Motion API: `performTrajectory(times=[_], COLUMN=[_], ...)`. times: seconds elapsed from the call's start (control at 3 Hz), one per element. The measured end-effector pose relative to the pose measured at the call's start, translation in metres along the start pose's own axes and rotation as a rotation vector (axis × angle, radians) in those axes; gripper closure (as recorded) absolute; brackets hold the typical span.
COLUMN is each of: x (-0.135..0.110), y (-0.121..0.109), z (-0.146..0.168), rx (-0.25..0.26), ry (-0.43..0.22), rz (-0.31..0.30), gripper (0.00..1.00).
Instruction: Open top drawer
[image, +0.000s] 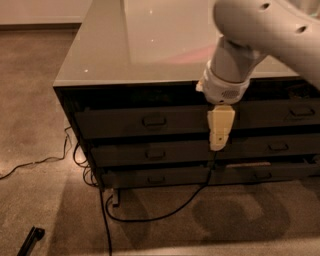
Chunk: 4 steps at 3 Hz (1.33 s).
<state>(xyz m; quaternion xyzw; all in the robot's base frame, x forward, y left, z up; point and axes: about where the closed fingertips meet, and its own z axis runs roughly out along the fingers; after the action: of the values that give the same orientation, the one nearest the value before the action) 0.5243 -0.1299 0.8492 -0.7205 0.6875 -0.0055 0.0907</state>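
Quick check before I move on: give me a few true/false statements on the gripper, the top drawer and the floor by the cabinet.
1. The gripper hangs in front of the cabinet, to the right of the pull on the top drawer. True.
2. The gripper is on the pull. False: it is clearly apart from it, off to the right, with its tip below the pull's height.
3. The top drawer is pulled far out with its floor in view. False: only its dark front shows, none of its inside.
4. A cable lies on the floor in front of the cabinet. True.
5. Only one drawer sits below the top drawer. False: two more fronts are stacked under it.
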Motion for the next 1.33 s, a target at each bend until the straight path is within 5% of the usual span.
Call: performTrajectory(times=[0.67, 1.33], x=[0.003, -0.011], y=[-0.017, -0.074], z=[0.02, 0.057], rx=[-0.011, 0.0], ry=[-0.027, 0.024], rz=[0.001, -0.17], gripper=[0.0, 0.0])
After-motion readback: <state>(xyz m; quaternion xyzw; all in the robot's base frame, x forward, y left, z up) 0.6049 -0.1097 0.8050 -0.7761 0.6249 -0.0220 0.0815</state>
